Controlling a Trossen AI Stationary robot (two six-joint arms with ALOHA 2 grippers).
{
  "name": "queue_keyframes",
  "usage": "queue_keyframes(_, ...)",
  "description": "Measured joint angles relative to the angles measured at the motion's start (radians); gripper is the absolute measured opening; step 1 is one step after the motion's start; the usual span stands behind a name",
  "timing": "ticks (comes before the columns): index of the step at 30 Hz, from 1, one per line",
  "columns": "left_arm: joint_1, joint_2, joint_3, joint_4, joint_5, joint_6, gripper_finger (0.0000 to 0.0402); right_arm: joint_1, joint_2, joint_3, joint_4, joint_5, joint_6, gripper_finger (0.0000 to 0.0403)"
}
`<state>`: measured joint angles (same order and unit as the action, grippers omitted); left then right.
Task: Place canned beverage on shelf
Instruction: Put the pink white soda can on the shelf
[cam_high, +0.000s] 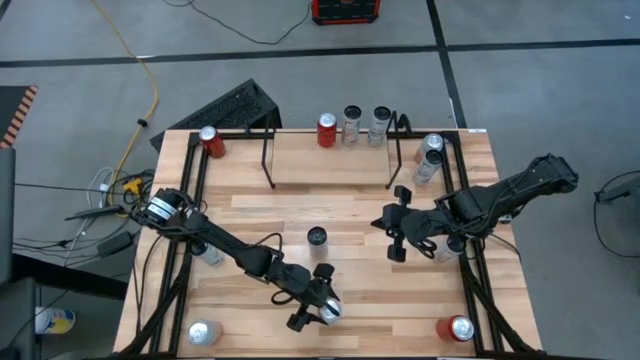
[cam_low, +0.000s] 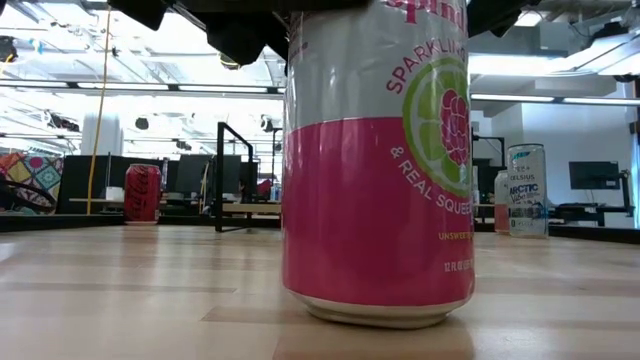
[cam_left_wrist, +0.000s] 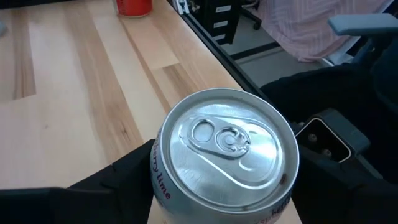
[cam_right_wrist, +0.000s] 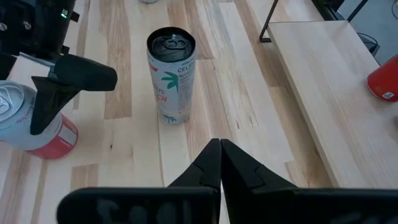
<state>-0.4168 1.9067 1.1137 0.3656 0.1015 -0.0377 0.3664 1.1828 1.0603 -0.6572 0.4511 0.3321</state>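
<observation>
Filling the low view, a pink-and-silver can (cam_low: 378, 160) stands upright on the wooden surface (cam_high: 360, 215), near its front edge, well apart from the shelf (cam_high: 330, 160) at the back. Our left end effector (cam_high: 318, 300) has its two dark fingers (cam_left_wrist: 124, 180) set on either side of the can's body, below its rim; whether they already press it, we cannot tell. We judge this the pick-up stage, taken from the sides so the can stays upright for the shelf board. Our right end effector (cam_right_wrist: 220, 163) hangs mid-surface with fingers pressed together, holding nothing, near a black-topped can (cam_right_wrist: 171, 74).
</observation>
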Motion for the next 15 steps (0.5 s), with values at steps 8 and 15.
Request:
queue_keyframes(8, 0.001, -0.157, -0.001, -0.016, 0.087, 0.062, 0.0278, 0.0, 0.0, 0.0, 0.0, 0.0, -0.003, 0.0029)
queue_keyframes(15, 0.081, -0.375, -0.001, -0.18, 0.067, 0.109, 0.0278, 0.0, 0.0, 0.0, 0.052, 0.0, -0.057, 0.0029)
